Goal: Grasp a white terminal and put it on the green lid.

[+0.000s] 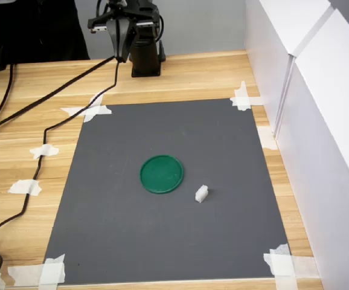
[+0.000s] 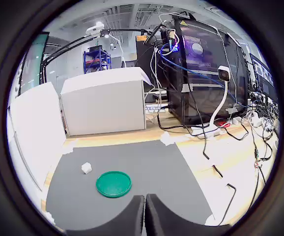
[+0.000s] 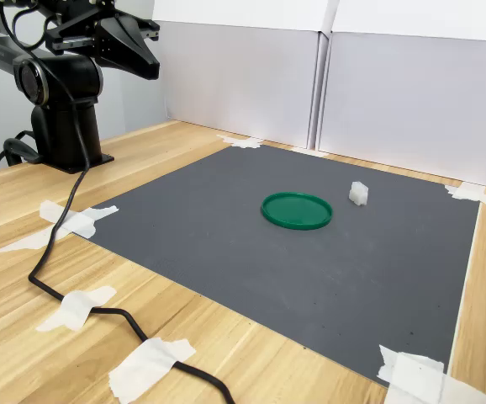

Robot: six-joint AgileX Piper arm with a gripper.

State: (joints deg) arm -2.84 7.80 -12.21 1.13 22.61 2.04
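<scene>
A wooden table (image 1: 192, 78) carries a dark grey mat (image 1: 162, 229) taped at its corners, with white panels (image 3: 411, 93) along one side. The gripper (image 2: 145, 216) is raised far back above the arm's base (image 1: 145, 60), well apart from the mat's centre; in the wrist view its fingers meet, closed on nothing. The green lid (image 1: 161, 174) lies flat near the middle of the mat. The white terminal (image 1: 201, 193) sits on the mat just beside the lid, not touching it, to the lid's right in both exterior views.
</scene>
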